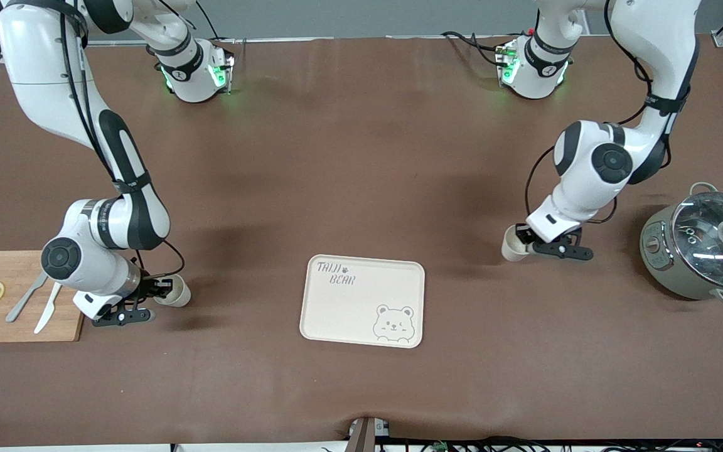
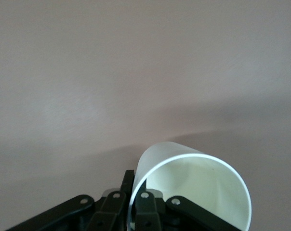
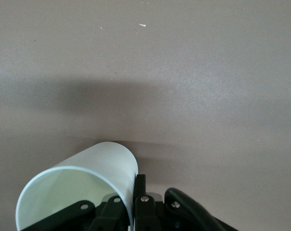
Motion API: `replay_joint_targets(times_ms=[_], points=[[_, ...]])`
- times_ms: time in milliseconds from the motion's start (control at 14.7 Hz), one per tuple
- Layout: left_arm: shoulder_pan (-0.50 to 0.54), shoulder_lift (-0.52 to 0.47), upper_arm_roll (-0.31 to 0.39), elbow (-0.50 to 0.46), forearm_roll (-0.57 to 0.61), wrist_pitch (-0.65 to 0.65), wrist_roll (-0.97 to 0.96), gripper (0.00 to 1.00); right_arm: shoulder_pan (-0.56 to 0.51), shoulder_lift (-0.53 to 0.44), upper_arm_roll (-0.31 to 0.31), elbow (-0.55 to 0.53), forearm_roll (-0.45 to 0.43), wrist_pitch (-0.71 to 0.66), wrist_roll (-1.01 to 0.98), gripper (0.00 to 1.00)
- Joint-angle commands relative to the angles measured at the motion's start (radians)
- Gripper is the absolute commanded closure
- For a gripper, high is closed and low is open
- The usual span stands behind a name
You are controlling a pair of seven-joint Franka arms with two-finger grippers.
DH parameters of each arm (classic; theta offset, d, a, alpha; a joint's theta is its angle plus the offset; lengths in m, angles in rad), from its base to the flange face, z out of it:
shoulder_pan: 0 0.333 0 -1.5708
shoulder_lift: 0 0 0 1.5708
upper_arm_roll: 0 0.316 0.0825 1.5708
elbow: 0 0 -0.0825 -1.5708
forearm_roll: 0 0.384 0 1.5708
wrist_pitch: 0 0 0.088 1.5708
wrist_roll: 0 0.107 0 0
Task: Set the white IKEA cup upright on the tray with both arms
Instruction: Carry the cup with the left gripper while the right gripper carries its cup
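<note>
Tray [image 1: 361, 301] was left bare mid-worktop | right hand [image 1: 159, 292] pinched one cup's [image 1: 175, 291] wall | left hand [image 1: 526, 243] pinched another cup [image 1: 513, 244], nearer tray, both upright.

Open table around tray [image 1: 336, 314]; pot [image 1: 703, 251] well apart.

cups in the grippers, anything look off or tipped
Both are upright. The left gripper holds a white cup upright; the right gripper holds another cup likewise. The tray holds no cup yet.
</note>
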State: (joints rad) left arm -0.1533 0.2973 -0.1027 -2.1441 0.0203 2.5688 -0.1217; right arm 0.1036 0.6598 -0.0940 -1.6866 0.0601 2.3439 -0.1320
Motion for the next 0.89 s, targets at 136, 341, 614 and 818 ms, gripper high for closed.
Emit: replay_joint_targets(times_ms=[136, 341, 614, 818], points=[[-0.130, 0.149, 0.003, 0.229, 0.001, -0.081, -0.267, 1.00, -0.001, -0.003, 0.005, 0.021, 0.003, -0.008, -0.009, 1.00], [-0.196, 0.238, 0.003, 0.321, 0.003, -0.081, -0.404, 1.00, -0.007, -0.012, 0.034, 0.094, 0.009, -0.137, 0.002, 1.00], [-0.256, 0.353, 0.003, 0.472, 0.001, -0.081, -0.565, 1.00, 0.005, -0.012, 0.033, 0.244, 0.135, -0.354, 0.026, 1.00], [-0.281, 0.390, 0.003, 0.529, 0.001, -0.081, -0.641, 1.00, 0.057, -0.012, 0.034, 0.309, 0.136, -0.415, 0.216, 1.00]])
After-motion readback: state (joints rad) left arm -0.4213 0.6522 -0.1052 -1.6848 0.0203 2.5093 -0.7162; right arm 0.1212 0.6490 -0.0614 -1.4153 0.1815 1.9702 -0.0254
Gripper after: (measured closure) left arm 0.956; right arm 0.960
